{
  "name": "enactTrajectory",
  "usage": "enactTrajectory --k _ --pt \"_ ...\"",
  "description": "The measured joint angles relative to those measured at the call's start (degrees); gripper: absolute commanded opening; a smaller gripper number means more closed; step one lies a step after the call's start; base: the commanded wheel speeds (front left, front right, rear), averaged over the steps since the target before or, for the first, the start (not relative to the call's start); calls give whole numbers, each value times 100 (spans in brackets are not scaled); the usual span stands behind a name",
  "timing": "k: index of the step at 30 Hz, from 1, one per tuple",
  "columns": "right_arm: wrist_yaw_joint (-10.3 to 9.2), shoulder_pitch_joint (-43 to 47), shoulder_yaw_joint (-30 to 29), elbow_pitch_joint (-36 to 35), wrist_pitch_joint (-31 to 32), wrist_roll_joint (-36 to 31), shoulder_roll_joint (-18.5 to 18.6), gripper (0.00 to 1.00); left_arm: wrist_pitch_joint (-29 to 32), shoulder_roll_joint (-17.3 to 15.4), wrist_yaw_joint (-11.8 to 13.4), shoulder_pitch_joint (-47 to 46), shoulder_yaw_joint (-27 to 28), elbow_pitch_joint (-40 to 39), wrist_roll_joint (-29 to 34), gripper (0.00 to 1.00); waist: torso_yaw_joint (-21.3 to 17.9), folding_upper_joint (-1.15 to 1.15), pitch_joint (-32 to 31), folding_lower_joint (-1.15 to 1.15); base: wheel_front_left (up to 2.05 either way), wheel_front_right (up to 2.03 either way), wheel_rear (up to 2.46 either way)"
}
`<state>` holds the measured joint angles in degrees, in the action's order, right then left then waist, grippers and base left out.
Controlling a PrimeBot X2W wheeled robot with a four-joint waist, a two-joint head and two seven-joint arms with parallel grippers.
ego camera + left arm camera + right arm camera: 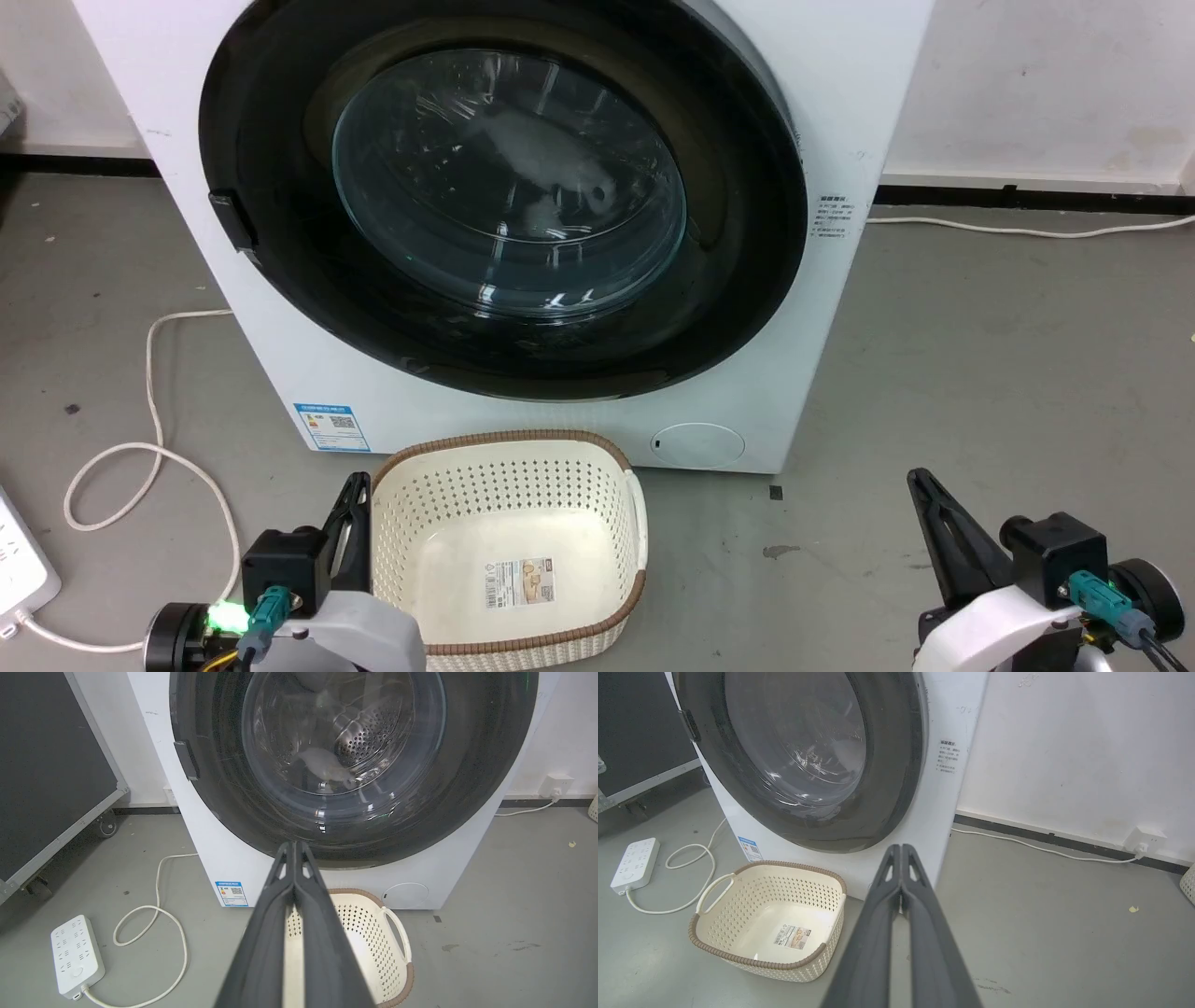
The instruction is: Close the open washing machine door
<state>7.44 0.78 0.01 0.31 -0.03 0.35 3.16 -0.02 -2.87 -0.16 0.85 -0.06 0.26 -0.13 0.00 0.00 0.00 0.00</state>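
Head view shows us the washing machine door (pixel 504 201) lying flat against the front of the white washing machine (pixel 840 112), its glossy black rim ringing a clear glass bowl. We see a blue label sticker (pixel 326 427) with a QR code at the machine's lower left; its print is too small to read. Our left gripper (pixel 292 845) and right gripper (pixel 901 848) both have their fingers pressed together.

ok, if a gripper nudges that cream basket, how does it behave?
Probably light: the basket is empty, thin perforated plastic. Likely slides rather than tips: wide, low, flat on smooth floor. Walls may flex a bit.
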Motion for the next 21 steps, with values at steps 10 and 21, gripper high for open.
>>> enactTrajectory --k 10,21 --pt "0 0 0 -1 0 0 0 0 0 0 0 0 1 0 1 0 0 0 0 0 0 0 0" --pt "0 0 1 -1 0 0 0 0 0 0 0 0 2 0 1 0 0 0 0 0 0 0 0"
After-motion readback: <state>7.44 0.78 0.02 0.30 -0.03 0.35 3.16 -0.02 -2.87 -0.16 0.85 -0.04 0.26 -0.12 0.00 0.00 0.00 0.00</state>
